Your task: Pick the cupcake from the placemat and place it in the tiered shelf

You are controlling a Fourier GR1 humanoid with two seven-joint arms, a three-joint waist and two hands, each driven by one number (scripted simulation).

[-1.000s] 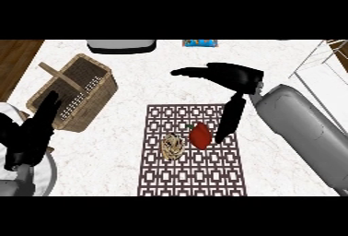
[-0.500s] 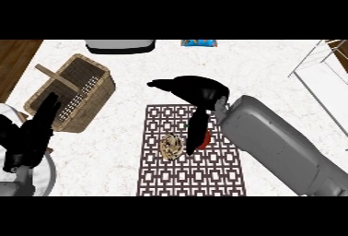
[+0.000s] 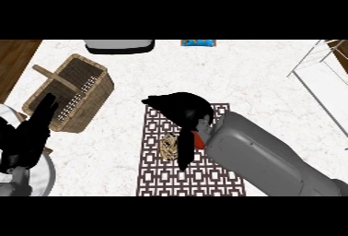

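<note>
The right hand [image 3: 178, 107] hangs over the patterned placemat [image 3: 158, 170], its fingers bent downward and one long finger reaching down just beside the cupcake [image 3: 168, 144], which lies on the mat; whether the fingers touch or clasp it I cannot tell. A red object [image 3: 198, 139] shows partly from behind the grey forearm. The left hand [image 3: 31, 133] rests with straight fingers at the left edge, beside a wicker basket [image 3: 71, 92], and the white tiered shelf [image 3: 319, 69] stands at the far right.

The right robot hand [image 3: 178, 107] hangs over the placemat [image 3: 158, 177], fingers curled downward beside the cupcake [image 3: 168, 145]. A red object [image 3: 198, 139] shows just right of the cupcake, partly hidden by the forearm. Left of the placemat stands a wicker basket [image 3: 71, 94]; the left robot hand [image 3: 27, 136] rests, fingers straight, beside it.
</note>
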